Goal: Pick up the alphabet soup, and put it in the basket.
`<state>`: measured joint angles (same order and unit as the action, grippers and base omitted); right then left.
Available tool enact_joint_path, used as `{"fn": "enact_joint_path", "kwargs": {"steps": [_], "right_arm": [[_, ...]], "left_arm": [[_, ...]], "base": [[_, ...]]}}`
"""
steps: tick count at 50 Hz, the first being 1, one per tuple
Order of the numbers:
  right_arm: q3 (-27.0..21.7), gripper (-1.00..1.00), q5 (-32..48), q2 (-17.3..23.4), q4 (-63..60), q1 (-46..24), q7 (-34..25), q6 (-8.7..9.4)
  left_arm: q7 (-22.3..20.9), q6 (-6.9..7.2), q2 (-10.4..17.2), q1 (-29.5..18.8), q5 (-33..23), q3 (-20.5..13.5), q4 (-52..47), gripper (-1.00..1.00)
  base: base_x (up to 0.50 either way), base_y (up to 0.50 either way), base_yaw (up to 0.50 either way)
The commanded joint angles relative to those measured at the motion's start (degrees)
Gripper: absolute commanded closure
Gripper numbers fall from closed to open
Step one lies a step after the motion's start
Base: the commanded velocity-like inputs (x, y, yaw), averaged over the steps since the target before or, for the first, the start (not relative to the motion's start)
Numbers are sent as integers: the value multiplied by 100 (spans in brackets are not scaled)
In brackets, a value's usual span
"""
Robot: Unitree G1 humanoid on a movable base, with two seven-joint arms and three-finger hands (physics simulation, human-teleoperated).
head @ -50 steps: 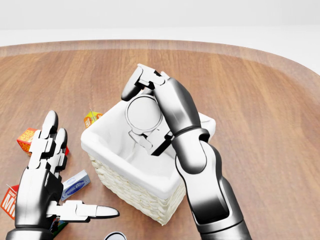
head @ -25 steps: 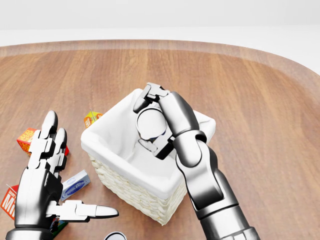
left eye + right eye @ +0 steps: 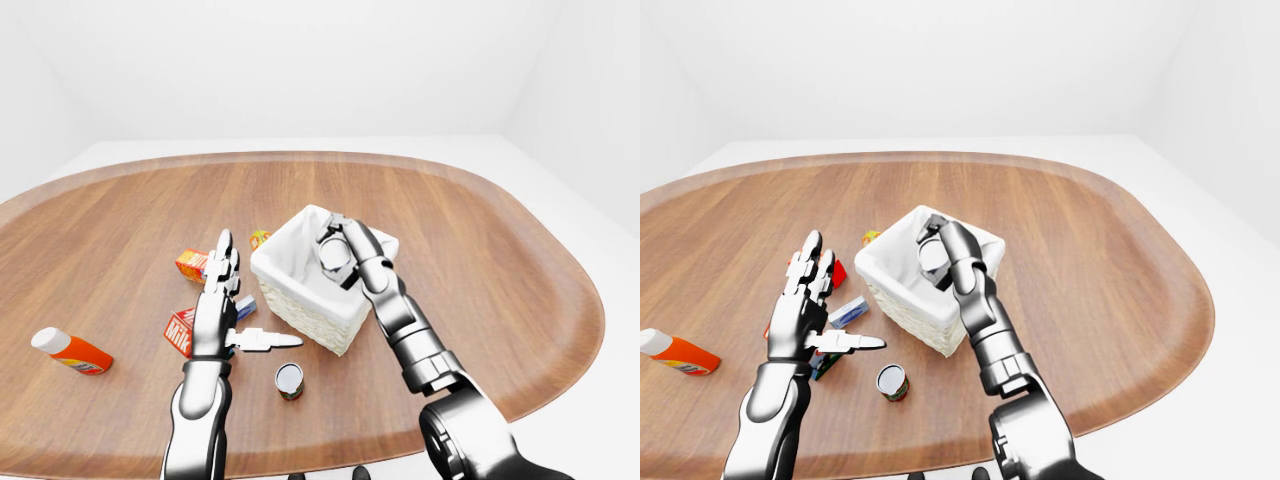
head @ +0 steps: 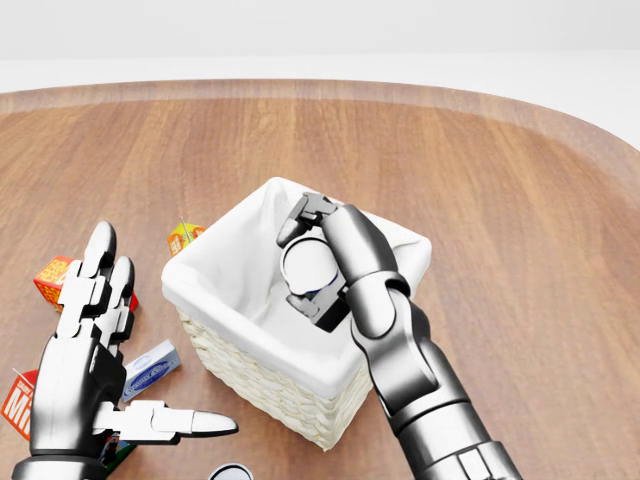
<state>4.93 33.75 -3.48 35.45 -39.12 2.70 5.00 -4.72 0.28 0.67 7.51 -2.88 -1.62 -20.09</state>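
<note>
The alphabet soup can (image 4: pixel 306 270) shows its round pale end in the head view. My right hand (image 4: pixel 310 260) is shut on it and holds it inside the white-lined wicker basket (image 4: pixel 215 300), below the rim, near the basket's right side. The can's label is hidden by the fingers. My left hand (image 4: pixel 125 345) is open and empty, fingers spread, to the left of the basket above the table.
Another small can (image 3: pixel 289 380) stands below the basket. A milk carton (image 3: pixel 179 333), a blue box (image 4: pixel 150 370) and two orange boxes (image 4: pixel 52 280) (image 4: pixel 183 237) lie left of the basket around my left hand. An orange bottle (image 3: pixel 70 350) lies far left.
My right hand has moved down with the can, from above the basket's rim to inside the basket. The left hand has not moved.
</note>
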Motion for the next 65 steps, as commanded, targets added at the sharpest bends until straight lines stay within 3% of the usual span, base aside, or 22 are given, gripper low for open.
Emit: {"fn": "enact_joint_path", "kwargs": {"steps": [1,23,24,26,28,29,52,61,65], "right_arm": [[9,100,-196,-27,66,-60,116,0],[-8,94,-187,-20,88,-55,115,0],[-5,79,-185,-27,84,-49,122,0],[-4,19,-189,-34,138,-56,147,0],[2,-67,-183,-36,121,-52,140,0],[0,-100,-184,-35,116,-55,135,0],[26,-100,-183,-76,122,-46,116,0],[12,-100,-185,-77,-478,52,-27,0],[20,-100,-161,-83,-1321,95,-204,0]], "left_arm": [[4,44,-2,12,-2,10,-59,-100],[2,-7,0,5,-5,7,6,-100],[2,-5,0,8,-6,8,0,-100],[-1,5,2,8,1,2,-16,-100],[0,0,1,11,-3,5,-8,-100],[1,-5,1,7,-4,5,1,-100],[-4,4,2,0,0,1,5,-100],[2,-13,0,-3,-17,15,30,-100],[-1,-24,3,-16,-7,6,55,-100]], "base": [[0,0,0],[0,0,0],[0,0,0],[0,0,0],[0,0,0],[0,0,0],[0,0,0],[0,0,0],[0,0,0]]}}
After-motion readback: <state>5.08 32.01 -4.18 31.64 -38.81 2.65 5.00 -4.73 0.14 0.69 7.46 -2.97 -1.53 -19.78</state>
